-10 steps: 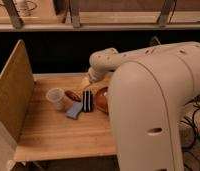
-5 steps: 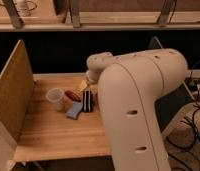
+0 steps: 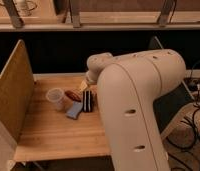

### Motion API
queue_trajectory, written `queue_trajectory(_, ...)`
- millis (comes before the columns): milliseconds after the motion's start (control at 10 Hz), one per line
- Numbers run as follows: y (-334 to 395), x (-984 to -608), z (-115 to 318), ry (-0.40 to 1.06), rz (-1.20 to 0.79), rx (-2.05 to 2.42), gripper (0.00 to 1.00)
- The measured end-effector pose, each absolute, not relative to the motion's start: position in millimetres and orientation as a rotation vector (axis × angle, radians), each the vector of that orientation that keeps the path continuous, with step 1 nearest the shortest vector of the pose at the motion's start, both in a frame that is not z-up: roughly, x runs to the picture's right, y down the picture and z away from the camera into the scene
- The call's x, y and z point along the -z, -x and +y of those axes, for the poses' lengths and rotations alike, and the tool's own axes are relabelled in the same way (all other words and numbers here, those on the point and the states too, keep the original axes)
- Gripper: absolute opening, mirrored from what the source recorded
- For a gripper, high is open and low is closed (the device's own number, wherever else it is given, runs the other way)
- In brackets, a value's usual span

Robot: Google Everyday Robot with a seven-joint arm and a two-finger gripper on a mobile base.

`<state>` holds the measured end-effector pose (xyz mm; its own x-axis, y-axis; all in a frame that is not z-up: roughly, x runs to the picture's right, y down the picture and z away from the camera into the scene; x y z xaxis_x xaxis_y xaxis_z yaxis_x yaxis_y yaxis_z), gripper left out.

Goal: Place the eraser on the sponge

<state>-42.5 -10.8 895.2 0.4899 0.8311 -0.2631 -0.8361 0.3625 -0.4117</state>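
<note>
Eraser (image 3: 87, 101) lies flat on bench (image 3: 48, 135), just beside sponge (image 3: 75, 110), on its right. Tool (image 3: 85, 85) sits just behind eraser, largely hidden by arm (image 3: 138, 100); whether apart or together cannot be told.

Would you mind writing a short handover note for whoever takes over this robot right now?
Gripper: low over the table, just behind the eraser, mostly hidden by the arm.
Eraser: lying on the table, alongside the right edge of the sponge.
Sponge: flat on the table, in front of the clear cup and the reddish-brown oval thing.
Done: nothing visible; the eraser appears beside the sponge, not on it.
Left: pick up the eraser and set it on the sponge.
</note>
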Motion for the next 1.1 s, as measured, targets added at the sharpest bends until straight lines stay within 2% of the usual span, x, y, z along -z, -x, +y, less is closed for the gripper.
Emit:
queue_trajectory(300,28,-903,-15,0.512,0.049,-1.079,0.7)
queue_trajectory(700,46,-923,-23,0.512,0.042,-0.995,0.7)
queue_trajectory(1100,61,-949,9,0.594,0.02,-1.03,0.7)
